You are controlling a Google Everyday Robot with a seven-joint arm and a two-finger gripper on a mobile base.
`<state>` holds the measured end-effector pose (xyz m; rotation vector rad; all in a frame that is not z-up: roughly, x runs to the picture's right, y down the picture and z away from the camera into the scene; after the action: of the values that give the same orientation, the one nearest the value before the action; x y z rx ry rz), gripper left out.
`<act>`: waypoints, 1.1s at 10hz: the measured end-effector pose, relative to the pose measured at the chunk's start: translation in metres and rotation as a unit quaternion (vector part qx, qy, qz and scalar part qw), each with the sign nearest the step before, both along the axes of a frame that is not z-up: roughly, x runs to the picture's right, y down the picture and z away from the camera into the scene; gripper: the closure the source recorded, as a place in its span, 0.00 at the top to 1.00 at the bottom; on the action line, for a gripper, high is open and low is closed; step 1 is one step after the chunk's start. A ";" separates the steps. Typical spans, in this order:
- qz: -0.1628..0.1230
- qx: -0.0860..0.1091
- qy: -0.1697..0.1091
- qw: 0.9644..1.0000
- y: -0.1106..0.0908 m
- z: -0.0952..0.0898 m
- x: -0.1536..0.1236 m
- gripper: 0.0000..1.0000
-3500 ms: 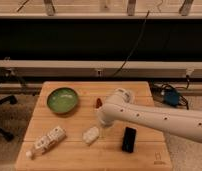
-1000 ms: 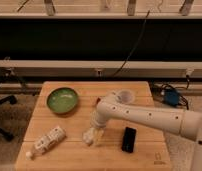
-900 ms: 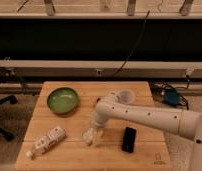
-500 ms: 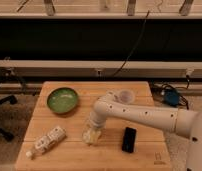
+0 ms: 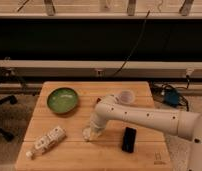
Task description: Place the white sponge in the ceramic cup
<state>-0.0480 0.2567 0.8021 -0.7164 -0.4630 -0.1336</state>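
Observation:
The white sponge (image 5: 88, 133) lies on the wooden table (image 5: 74, 157), near the middle of its front half. My gripper (image 5: 95, 129) is down right over the sponge and covers most of it, at the end of my white arm (image 5: 144, 116), which reaches in from the right. The ceramic cup (image 5: 126, 96) stands upright behind the arm, toward the back right of the table, and is partly hidden by the arm's elbow.
A green bowl (image 5: 62, 100) sits at the back left. A white bottle (image 5: 46, 142) lies on its side at the front left. A black flat object (image 5: 129, 139) lies just right of the sponge. Cables and a dark rail run behind the table.
My arm has swung left and lowered, bringing the gripper from right of the sponge down onto it. The sponge, cup, bowl and bottle have stayed in place.

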 end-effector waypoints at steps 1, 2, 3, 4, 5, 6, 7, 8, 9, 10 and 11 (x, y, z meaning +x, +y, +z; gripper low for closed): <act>0.001 -0.002 0.002 1.000 0.002 0.000 0.001 0.00; 0.001 -0.002 0.002 1.000 0.002 0.000 0.002 0.00; -0.001 -0.003 0.002 1.000 0.003 -0.001 0.002 0.00; -0.001 -0.004 0.002 1.000 0.003 -0.001 0.002 0.00; -0.002 -0.004 0.002 1.000 0.003 -0.002 0.002 0.00; -0.002 -0.003 0.002 1.000 0.003 -0.002 0.002 0.00; -0.002 -0.003 0.002 1.000 0.003 -0.002 0.002 0.00; -0.002 -0.004 0.002 1.000 0.002 -0.002 0.002 0.00; -0.007 -0.004 -0.003 1.000 -0.001 -0.004 0.001 0.00; -0.013 -0.003 -0.009 1.000 -0.007 -0.007 -0.002 0.00; -0.024 0.003 -0.026 0.999 -0.028 -0.016 -0.016 0.00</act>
<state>-0.0641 0.2282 0.7859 -0.7196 -0.4945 -0.1982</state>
